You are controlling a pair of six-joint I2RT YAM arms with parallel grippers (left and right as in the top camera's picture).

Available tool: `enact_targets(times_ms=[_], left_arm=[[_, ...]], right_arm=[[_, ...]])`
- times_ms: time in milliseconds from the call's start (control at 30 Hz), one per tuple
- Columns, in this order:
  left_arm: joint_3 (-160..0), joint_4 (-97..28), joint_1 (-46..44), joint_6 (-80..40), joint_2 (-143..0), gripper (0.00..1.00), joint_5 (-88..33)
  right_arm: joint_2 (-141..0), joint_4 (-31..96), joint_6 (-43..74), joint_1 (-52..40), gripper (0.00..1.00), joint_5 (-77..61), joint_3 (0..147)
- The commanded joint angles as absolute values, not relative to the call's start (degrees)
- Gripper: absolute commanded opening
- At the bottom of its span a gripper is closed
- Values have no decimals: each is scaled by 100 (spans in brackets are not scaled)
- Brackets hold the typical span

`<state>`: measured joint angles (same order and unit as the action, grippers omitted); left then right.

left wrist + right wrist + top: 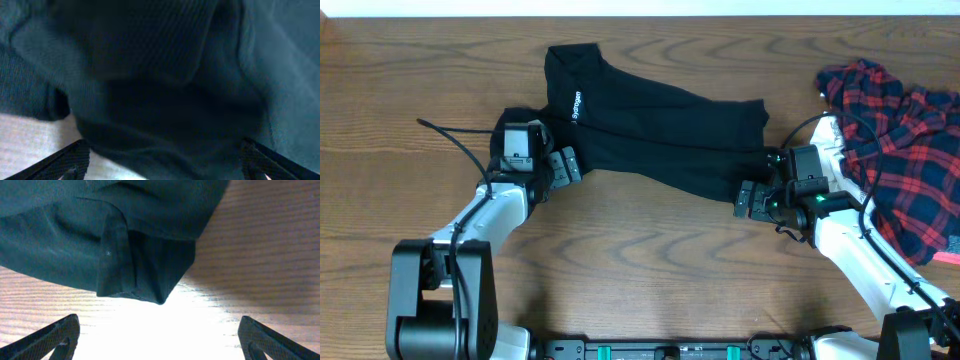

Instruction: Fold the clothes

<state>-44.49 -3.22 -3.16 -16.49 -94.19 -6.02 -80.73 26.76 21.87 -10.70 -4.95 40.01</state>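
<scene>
A black shirt (650,125) with small white lettering lies crumpled across the middle of the wooden table. My left gripper (565,166) is open at the shirt's lower left edge; in the left wrist view the black cloth (160,90) fills the space between the spread fingers (160,165). My right gripper (752,198) is open just off the shirt's lower right corner. In the right wrist view that corner (150,287) lies ahead of the empty spread fingers (160,340), apart from them.
A red and black plaid shirt (900,150) lies bunched at the right edge of the table, beside my right arm. Bare wood table (650,270) runs along the front and to the far left.
</scene>
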Motion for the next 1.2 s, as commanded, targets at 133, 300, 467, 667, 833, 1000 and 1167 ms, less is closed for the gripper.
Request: enact_targets(times_ms=[133,300,467,667,833,1000,1167], left_arm=[[-4482,-137,-292,-1597,-9688,96,-602],[-4482,-123,-292,-1597,-9845,86,-602],[-4482,-121,-292,-1597,-9802,41,-604],[-4482,-296,-292,-1597,-9402,6,-607],[-4482,-482,-292,-1597,-8816,6,-604],[-4482,-626,-292,-1597,-8169,6,-604],[-4482,-635,-294,-1597,-7638,6,-805]], right_arm=[[-8049,2685,2117,-1105,99,-381,4038],[-8049,2687,2117,-1105,99,-384,4038],[-8049,2687,2117,-1105,99,-379,4038],[-8049,2685,2119,-1105,99,-333,4038],[-8049,2685,2117,-1105,99,-320,4038],[-8049,2685,2117,-1105,99,-320,4038],[-8049,2679,2117,-1105,99,-320,4038]])
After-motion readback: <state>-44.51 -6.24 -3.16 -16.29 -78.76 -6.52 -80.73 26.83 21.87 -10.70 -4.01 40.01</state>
